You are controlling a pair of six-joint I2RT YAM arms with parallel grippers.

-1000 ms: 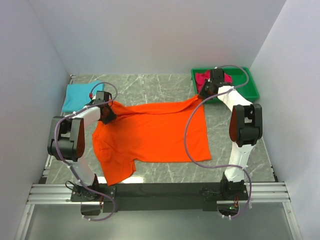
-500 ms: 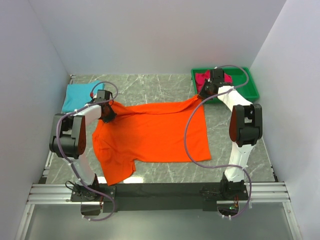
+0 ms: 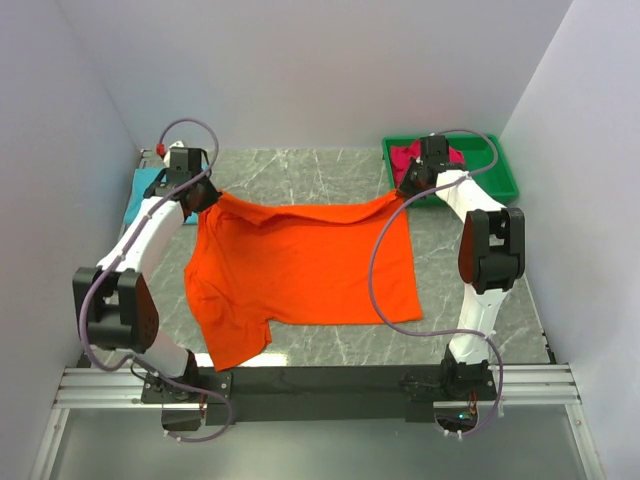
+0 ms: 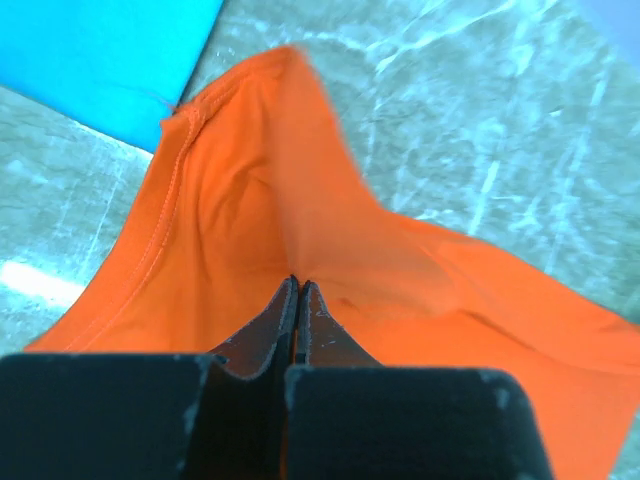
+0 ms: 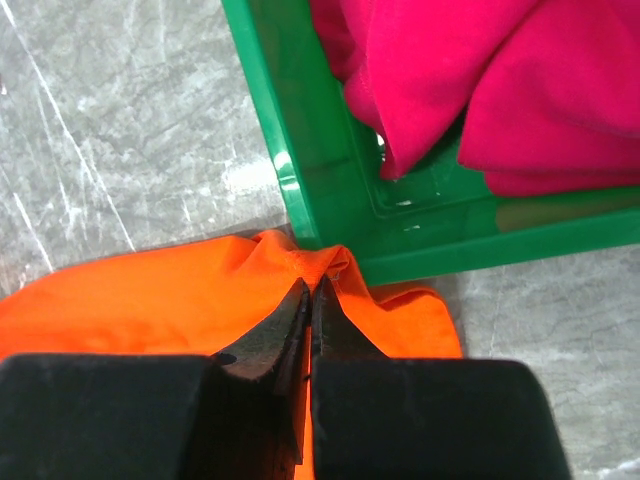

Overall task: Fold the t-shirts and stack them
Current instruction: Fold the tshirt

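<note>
The orange shirt lies spread mid-tabletop; light and limp, it should sag unless held by two corners; left gripper and right gripper each pinch a far corner; blue shirt far-left, pink shirt in the far-right bin.

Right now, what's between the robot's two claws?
The far edge of the orange t-shirt, pinched by the left gripper and right gripper, as the top view shows.
</note>
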